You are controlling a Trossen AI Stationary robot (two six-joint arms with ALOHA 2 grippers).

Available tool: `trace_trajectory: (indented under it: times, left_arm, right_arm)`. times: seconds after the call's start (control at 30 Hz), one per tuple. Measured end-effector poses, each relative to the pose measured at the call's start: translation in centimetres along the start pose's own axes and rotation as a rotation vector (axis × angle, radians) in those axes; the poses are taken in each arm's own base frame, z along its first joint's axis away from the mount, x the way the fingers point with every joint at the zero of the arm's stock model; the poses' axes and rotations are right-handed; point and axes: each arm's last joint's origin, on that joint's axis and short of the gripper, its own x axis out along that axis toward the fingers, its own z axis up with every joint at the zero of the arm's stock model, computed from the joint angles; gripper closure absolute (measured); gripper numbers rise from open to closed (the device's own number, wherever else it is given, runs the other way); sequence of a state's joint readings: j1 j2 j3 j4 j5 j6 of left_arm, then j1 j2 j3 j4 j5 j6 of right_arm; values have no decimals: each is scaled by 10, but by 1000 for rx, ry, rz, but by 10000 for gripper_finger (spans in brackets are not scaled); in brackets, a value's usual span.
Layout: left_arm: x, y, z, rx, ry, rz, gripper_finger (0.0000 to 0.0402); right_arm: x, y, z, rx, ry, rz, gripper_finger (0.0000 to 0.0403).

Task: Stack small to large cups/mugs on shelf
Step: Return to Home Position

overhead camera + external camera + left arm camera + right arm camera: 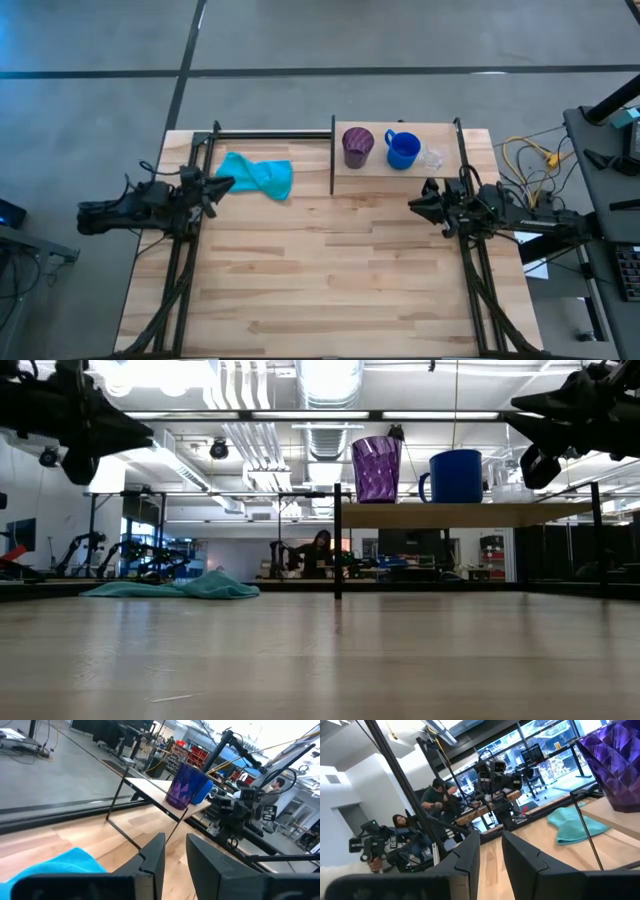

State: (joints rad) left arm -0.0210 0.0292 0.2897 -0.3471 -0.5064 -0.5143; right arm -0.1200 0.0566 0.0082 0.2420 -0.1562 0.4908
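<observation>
Three vessels stand in a row on the light-wood shelf at the table's far right. These are the purple ribbed tumbler, the blue handled mug to its right, and the small clear cup at the right end. Each rests on its base. My left gripper hovers open at the table's left, beside the cloth. My right gripper hovers open just in front of the shelf's near right edge. Neither touches anything.
A crumpled teal cloth lies on the tabletop left of the shelf, near my left gripper. Black shelf posts and a black rail run along the far edge. People sit in the room beyond.
</observation>
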Motion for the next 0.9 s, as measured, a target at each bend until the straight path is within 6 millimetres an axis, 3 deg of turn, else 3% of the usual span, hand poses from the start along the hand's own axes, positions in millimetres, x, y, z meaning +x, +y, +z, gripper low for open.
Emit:
trace_trajectory:
  times: [0.5,0.9]
  left_arm:
    - [25,11,-48,-80,-120,-69,338]
    - [26,12,-52,-12,-102,-63,338]
  right_arm:
    - [1,-2,-4,22,44,-24,326]
    - [1,-6,-12,54,122,-69,326]
